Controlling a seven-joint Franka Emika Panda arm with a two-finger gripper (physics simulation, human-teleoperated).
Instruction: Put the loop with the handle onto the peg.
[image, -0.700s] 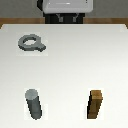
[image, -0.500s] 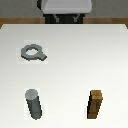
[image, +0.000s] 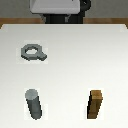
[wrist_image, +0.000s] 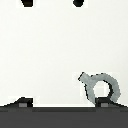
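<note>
The loop with the handle (image: 32, 51) is a flat grey ring lying on the white table (image: 75, 60), its stubby tab pointing toward the exterior view's right. In the wrist view the loop (wrist_image: 102, 85) lies off to one side. The peg (image: 34, 104), an upright grey cylinder, stands nearer the front edge, directly in line with the loop and apart from it. My gripper (wrist_image: 53, 2) shows as two dark fingertips (wrist_image: 27, 2) set wide apart at the wrist picture's edge, open with nothing between them. It is above the table, not over the loop, and appears at the top of the exterior view.
A brown wooden block (image: 96, 104) stands upright at the exterior view's right, level with the peg. The robot's base (image: 55, 7) sits at the table's far edge. A dark band (wrist_image: 64, 117) runs along one border of the wrist view.
The loop has slid a little toward the peg without turning, so its tab still points to the exterior view's right. Peg and block have not moved.
</note>
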